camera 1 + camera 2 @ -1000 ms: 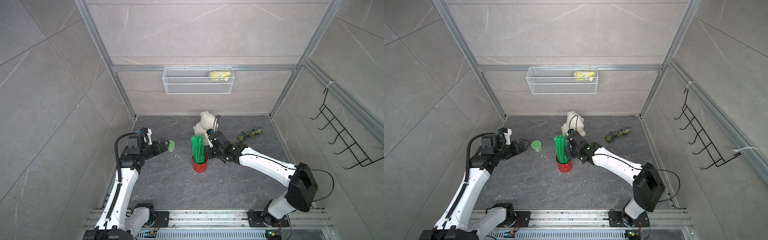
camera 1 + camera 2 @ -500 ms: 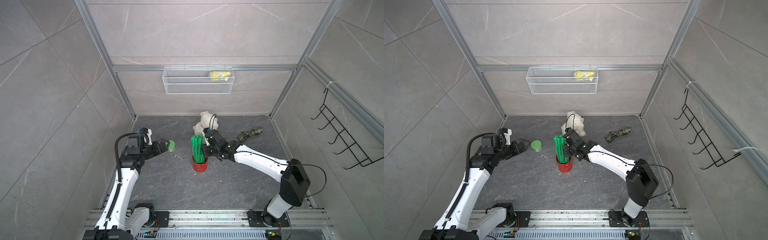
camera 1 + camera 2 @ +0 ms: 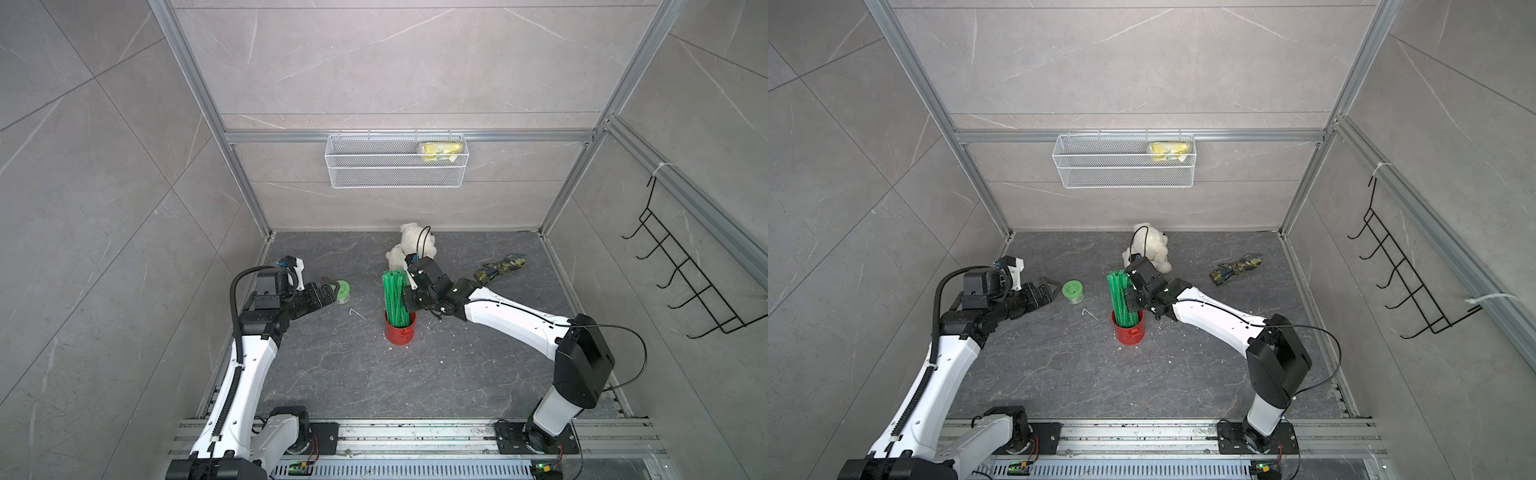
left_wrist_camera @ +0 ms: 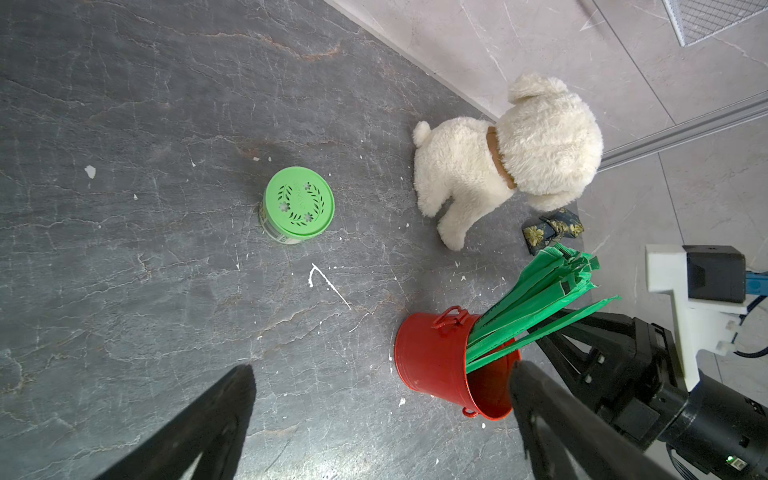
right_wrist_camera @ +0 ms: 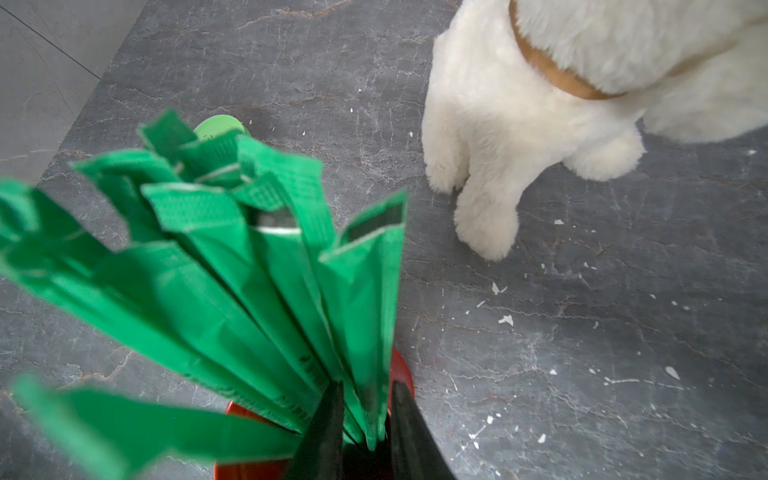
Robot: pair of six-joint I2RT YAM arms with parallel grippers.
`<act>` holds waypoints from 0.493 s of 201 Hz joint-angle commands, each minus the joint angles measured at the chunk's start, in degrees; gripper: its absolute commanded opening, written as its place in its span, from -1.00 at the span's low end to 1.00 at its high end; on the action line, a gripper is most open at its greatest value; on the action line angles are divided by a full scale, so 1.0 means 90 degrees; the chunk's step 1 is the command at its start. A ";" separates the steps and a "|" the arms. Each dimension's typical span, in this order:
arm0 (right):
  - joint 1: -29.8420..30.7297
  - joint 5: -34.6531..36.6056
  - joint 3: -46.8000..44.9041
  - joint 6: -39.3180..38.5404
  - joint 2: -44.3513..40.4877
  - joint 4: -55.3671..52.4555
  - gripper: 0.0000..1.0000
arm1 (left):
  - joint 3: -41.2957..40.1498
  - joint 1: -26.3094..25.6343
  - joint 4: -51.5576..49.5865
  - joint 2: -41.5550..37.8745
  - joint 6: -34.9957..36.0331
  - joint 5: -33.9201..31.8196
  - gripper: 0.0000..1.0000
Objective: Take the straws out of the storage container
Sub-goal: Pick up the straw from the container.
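A bundle of bright-green straws [image 3: 395,299] [image 3: 1121,297] stands upright in the storage container [image 3: 400,334] [image 3: 1129,332], a small red can mid-floor. My right gripper [image 3: 406,304] [image 3: 1132,301] reaches in from the right at the straws' mid-height. In the right wrist view its fingers [image 5: 328,415] pinch a few straws [image 5: 365,332] just above the can's rim [image 5: 401,368]; the other straws fan out beside them. My left gripper [image 3: 332,291] [image 4: 380,372] hovers open and empty left of the can [image 4: 432,357], next to a green-lidded jar [image 3: 343,291].
A white plush dog [image 3: 411,245] [image 4: 498,158] sits just behind the can, close to my right wrist. A patterned cloth bundle [image 3: 500,268] lies at the back right. The wire basket [image 3: 395,166] hangs on the back wall, a black hook rack [image 3: 685,282] on the right wall.
My right gripper has pushed in against the straw bundle and its jaws have narrowed around a few straws. The left arm has not moved.
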 commanded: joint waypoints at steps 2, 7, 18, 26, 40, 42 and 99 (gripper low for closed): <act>-0.0019 -0.0025 0.0147 -0.0066 0.0108 0.0007 -0.56 | 0.0109 -0.0005 -0.0022 0.0004 0.0208 0.0028 0.99; -0.0019 -0.0027 0.0138 -0.0076 0.0110 0.0002 -0.57 | 0.0106 -0.0007 -0.0028 0.0007 0.0206 0.0028 0.99; -0.0019 -0.0026 0.0131 -0.0076 0.0108 -0.0007 -0.58 | 0.0106 -0.0004 -0.0020 0.0008 0.0206 0.0033 0.99; -0.0021 -0.0027 0.0121 -0.0076 0.0110 0.0005 -0.59 | 0.0116 -0.0005 -0.0032 0.0003 0.0211 0.0033 0.99; -0.0023 -0.0030 0.0123 -0.0086 0.0108 0.0012 -0.59 | 0.0109 -0.0007 -0.0035 0.0007 0.0208 0.0032 0.99; -0.0020 -0.0036 0.0123 -0.0095 0.0115 0.0010 -0.59 | 0.0109 -0.0007 -0.0036 0.0013 0.0203 0.0033 0.99; -0.0028 -0.0063 0.0133 -0.0164 0.0165 0.0039 -0.62 | 0.0119 0.0001 -0.0044 0.0015 0.0210 0.0028 0.99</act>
